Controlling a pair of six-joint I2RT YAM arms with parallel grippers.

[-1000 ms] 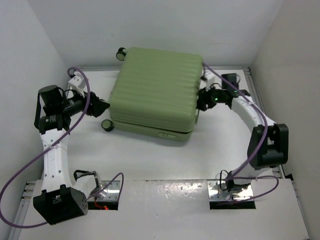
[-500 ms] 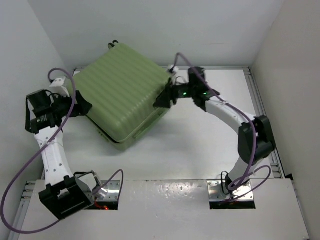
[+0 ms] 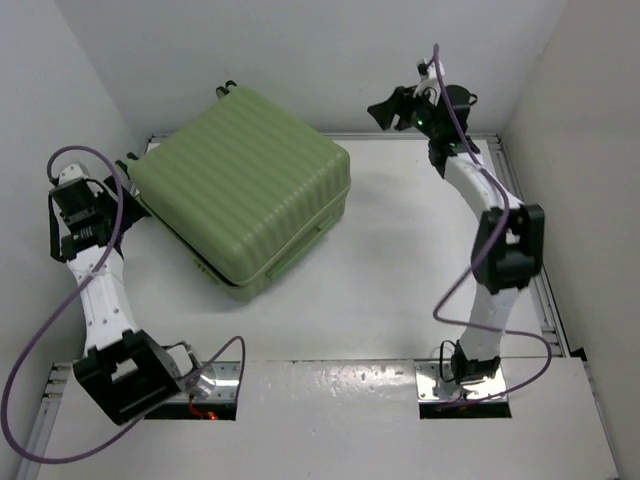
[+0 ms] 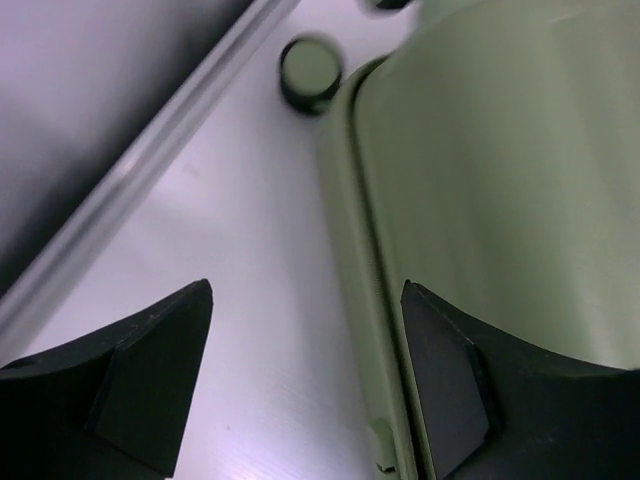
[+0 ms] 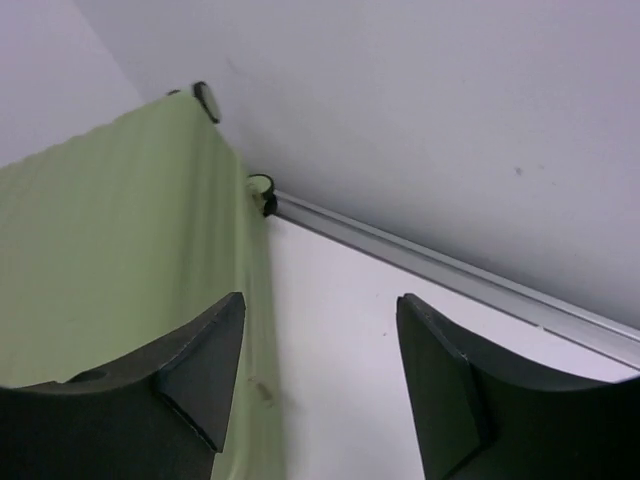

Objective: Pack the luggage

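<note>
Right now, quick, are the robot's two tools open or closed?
Left tool: open, holding nothing.
Right tool: open, holding nothing.

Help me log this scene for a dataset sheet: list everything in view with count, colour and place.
luggage: one, light green, closed, lying flat on the table's left-back part, turned diagonally.
wheels: two in the right wrist view, black and green, at the luggage's far end by the back wall.
table: one, white, under everything.
rail: one, silver, at the foot of the back wall.
cables: two, purple, one trailing along each arm.
left gripper: one, black, jaws open, at the luggage's left side, holding nothing.
right gripper: one, black, jaws open, raised near the back wall, clear of the luggage.
</note>
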